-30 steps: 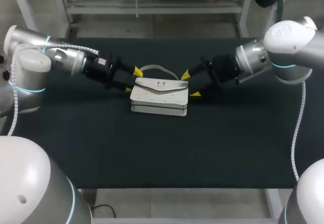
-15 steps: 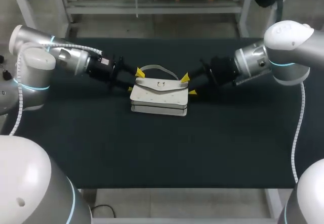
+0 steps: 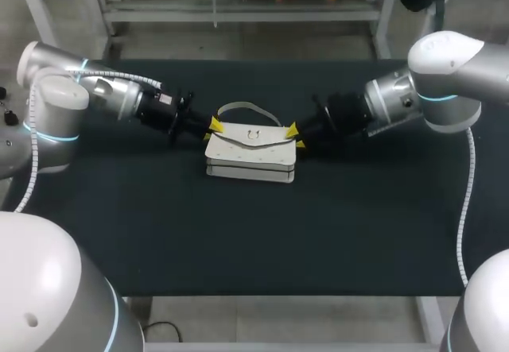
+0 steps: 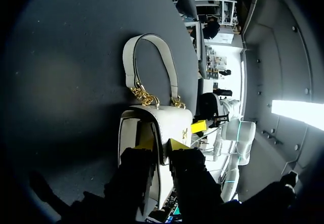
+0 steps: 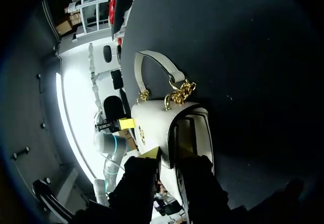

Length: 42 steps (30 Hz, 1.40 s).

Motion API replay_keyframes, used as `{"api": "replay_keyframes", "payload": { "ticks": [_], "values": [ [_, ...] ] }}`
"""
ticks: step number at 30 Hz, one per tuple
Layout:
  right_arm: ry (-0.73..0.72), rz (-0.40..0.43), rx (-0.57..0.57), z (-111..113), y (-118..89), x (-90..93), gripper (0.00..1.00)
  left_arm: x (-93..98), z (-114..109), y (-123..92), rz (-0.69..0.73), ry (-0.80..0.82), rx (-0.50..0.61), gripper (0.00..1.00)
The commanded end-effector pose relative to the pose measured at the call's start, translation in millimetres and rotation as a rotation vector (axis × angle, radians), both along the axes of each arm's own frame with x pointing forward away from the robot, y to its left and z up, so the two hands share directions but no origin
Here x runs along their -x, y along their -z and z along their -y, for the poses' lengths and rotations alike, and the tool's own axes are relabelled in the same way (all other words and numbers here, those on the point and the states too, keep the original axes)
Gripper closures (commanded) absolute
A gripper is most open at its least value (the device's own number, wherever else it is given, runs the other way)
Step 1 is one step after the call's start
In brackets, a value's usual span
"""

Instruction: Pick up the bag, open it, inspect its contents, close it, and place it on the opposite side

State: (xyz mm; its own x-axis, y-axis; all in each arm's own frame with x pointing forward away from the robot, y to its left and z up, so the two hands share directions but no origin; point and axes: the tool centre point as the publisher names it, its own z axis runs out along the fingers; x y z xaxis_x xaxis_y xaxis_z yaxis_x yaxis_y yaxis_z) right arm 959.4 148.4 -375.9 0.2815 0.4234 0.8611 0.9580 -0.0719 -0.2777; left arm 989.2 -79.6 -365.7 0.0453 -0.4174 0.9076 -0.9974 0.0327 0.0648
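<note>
White bag [image 3: 250,155] lying near the middle of the dark table [image 3: 254,233], flap down, handle [image 3: 248,106] pointing toward 12 o'clock. Our left gripper [image 3: 211,128] is clamped on the bag's 9 o'clock end and our right gripper [image 3: 293,134] on its 3 o'clock end. Each pinches the flap edge between close-set fingers.

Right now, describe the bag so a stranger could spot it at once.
On the dark table, look to the middle. There lies a small white bag with a gold clasp and a short handle on gold chain. It alone is pale: the left gripper and right gripper clamped on its ends are black, yellow-tipped.
</note>
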Motion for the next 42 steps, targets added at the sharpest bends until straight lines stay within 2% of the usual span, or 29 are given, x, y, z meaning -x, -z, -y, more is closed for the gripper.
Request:
{"api": "replay_keyframes", "payload": {
  "ticks": [1,2,4,5,6,7,8,9,10,12,13,15,16,24,25,26,27,28,29,38,42],
  "values": [
    [0.001,0.003,-0.009,0,2,2.0,1.0,1.5,-1,3,-0.004,-0.003,0.002,1.0],
    [0.001,0.004,-0.01,1,2,2.5,1.0,2.2,-2,2,-0.003,-0.004,0.002,1.0],
    [0.003,0.008,-0.013,2,0,3.5,1.0,4.4,-3,-1,0.009,-0.016,0.006,0.65],
    [0.004,0.013,-0.016,2,-2,4.0,1.0,6.0,-3,-3,0.016,-0.016,0.008,0.61],
    [0.004,0.017,-0.017,2,-3,4.5,0.91,7.3,-3,-5,0.022,-0.015,0.009,0.59],
    [0.005,0.019,-0.017,2,-4,4.9,0.78,7.9,-3,-6,0.026,-0.015,0.008,0.59],
    [0.005,0.022,-0.017,2,-4,5.2,0.68,8.3,-3,-7,0.029,-0.014,0.008,0.67],
    [0.006,0.024,-0.017,2,-5,5.3,0.62,8.6,-2,-7,0.031,-0.013,0.006,0.87],
    [0.006,0.025,-0.017,1,-5,5.4,0.61,8.6,-2,-7,0.032,-0.012,0.006,1.0],
    [0.005,0.028,-0.018,0,-5,5.5,0.64,8.5,0,-6,0.033,-0.013,0.002,1.0],
    [0.004,0.028,-0.019,0,-5,5.6,0.69,8.2,0,-5,0.032,-0.013,0.001,1.0],
    [0.004,0.03,-0.023,-1,-5,5.8,0.93,7.4,0,-2,0.025,-0.015,-0.001,1.0],
    [0.005,0.03,-0.024,-1,-5,5.9,1.0,7.2,0,-1,0.021,-0.016,0.0,1.0],
    [0.005,0.033,-0.029,-1,-2,7.3,1.0,8.7,0,6,0.005,-0.022,-0.004,1.0],
    [0.005,0.032,-0.028,0,-2,7.6,1.0,10.4,-1,4,0.007,-0.028,-0.006,0.8],
    [0.005,0.032,-0.025,0,-2,8.3,0.96,12.2,-2,1,0.015,-0.038,-0.007,0.49],
    [0.004,0.031,-0.022,2,-3,8.9,0.59,14.2,-3,-2,0.024,-0.046,-0.009,0.16],
    [0.006,0.032,-0.016,4,-4,9.4,0.02,17.0,-4,-5,0.034,-0.052,-0.013,0.03],
    [0.009,0.032,-0.012,6,-5,9.8,0.0,20.0,-6,-9,0.041,-0.059,-0.016,0.0],
    [0.036,0.041,0.034,32,-11,14.1,0.0,39.8,-19,-25,0.085,-0.086,-0.024,0.0],
    [0.029,0.051,0.065,41,-14,15.6,0.0,46.9,-19,-30,0.096,-0.069,-0.029,0.18]
  ]
}}
